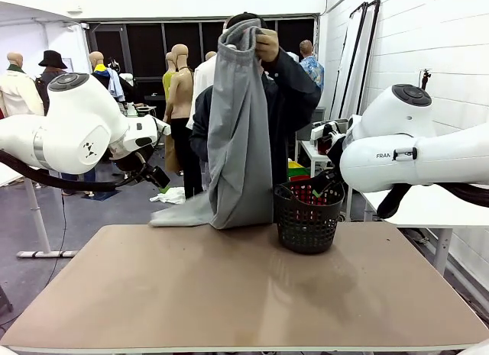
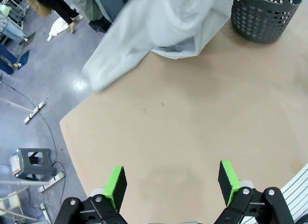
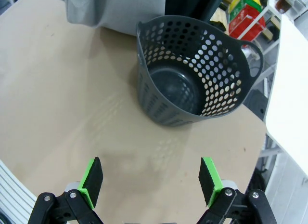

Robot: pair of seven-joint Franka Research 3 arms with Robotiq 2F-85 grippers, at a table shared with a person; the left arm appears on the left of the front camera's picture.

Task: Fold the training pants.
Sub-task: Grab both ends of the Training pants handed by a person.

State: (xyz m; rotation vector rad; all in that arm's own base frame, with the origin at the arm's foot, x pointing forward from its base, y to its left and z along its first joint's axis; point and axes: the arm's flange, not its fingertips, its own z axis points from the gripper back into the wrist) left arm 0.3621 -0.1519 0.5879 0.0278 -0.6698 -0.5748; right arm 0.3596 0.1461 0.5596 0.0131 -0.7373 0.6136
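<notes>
Training pants in person's raised hand

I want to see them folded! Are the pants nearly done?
Nothing is folded yet. The person's hand holds the training pants up by the top, lower end on the table beside the empty basket. Laying flat and folding remain; the left gripper and right gripper are open, holding nothing.
</notes>
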